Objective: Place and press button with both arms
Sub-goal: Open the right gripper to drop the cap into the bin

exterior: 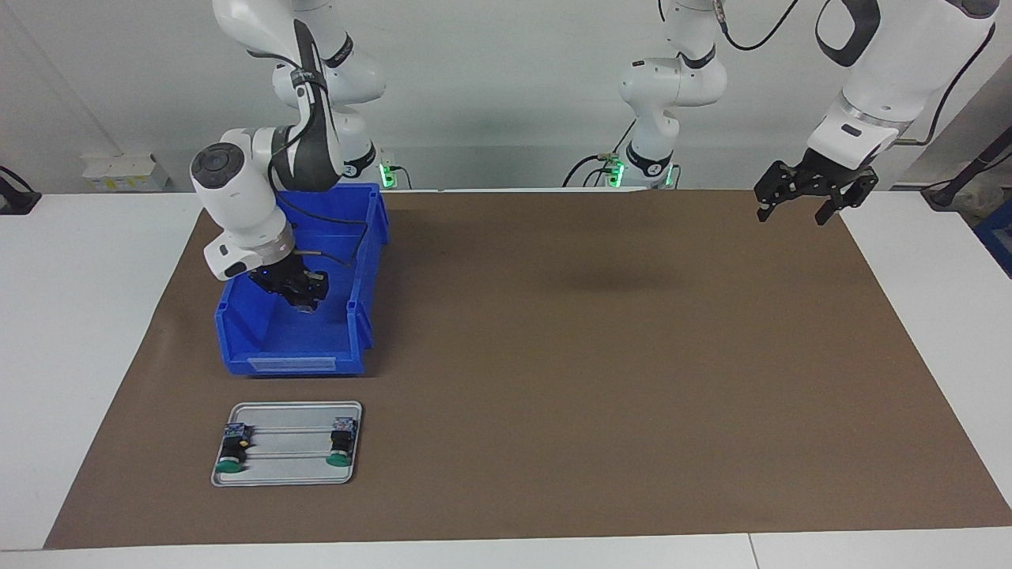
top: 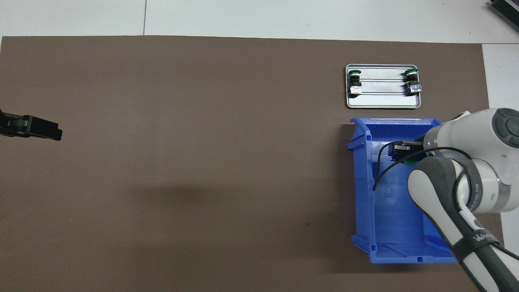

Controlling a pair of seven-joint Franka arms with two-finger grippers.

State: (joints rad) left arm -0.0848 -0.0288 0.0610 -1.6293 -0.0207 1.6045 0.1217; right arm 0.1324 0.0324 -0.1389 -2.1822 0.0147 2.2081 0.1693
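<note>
We find the right gripper (exterior: pixel 304 299) lowered inside the blue bin (exterior: pixel 360 312), at the left of the facing view and at the right of the overhead view. Its fingers are partly open. In the overhead view a green cap of the button (top: pixel 408 162) shows just beneath the gripper (top: pixel 399 151), inside the bin; whether the fingers actually grasp the button we cannot tell, since the wrist and arm cover the contact.

We see the left gripper (exterior: pixel 794 209) raised in the upper right of the facing view, above the corner of the brown mat (exterior: pixel 601 356), with its fingers released and nothing between them. In the overhead view only its dark tip (top: pixel 40 129) enters at the left edge of the frame. The left arm waits there.

The metal tray (exterior: pixel 288 466) lies in the lower left of the facing view, just below the bin, and in the upper right of the overhead view. Two other buttons lie on it, one (exterior: pixel 232 452) at each short end (exterior: pixel 341 446), green caps pointing away from the robots. Two thin rails run between them along the tray.

The mat covers most of the white surface (exterior: pixel 87 316), and the bin and tray both rest on it.
</note>
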